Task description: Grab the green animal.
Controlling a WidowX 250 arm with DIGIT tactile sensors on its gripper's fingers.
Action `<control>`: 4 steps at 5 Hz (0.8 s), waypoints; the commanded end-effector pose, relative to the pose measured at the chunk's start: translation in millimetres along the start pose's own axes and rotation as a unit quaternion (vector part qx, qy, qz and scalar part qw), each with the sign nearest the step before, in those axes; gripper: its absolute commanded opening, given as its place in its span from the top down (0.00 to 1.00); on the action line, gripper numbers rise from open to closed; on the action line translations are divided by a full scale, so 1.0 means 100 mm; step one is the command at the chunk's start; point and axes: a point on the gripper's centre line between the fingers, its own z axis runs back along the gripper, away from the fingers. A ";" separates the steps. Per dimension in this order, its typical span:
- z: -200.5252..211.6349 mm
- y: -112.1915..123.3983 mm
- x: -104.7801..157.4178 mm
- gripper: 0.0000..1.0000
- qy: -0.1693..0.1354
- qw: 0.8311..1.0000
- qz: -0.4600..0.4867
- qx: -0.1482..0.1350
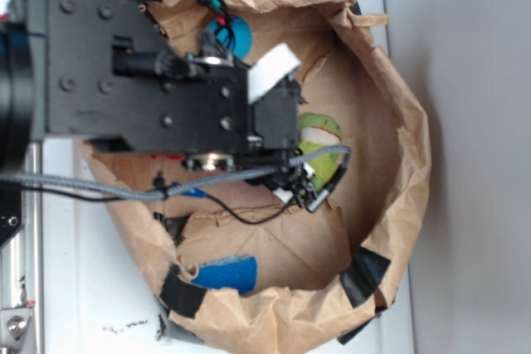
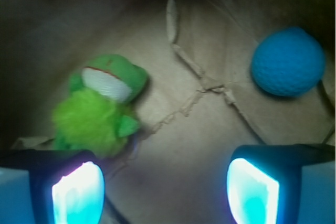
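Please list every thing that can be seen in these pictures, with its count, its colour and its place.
green animal: one, lime-green body with darker green head and white face, on the bag floor, near the left finger in the wrist view.
blue ball: one, blue, on the bag floor at upper right in the wrist view.
blue piece: one, blue, by the bag's lower wall in the exterior view; what it is I cannot tell.
paper bag: one, brown with black tape patches, walls rolled down, standing on the white surface.
pincer: one, open and empty, pale pads, above the bag floor.
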 end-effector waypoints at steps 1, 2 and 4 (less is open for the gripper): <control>0.08 0.15 0.09 0.00 -0.025 0.999 0.010 -0.016; 0.08 0.15 0.09 0.00 -0.025 0.999 0.010 -0.016; -0.14 -0.17 0.23 0.00 -0.017 0.999 0.014 -0.039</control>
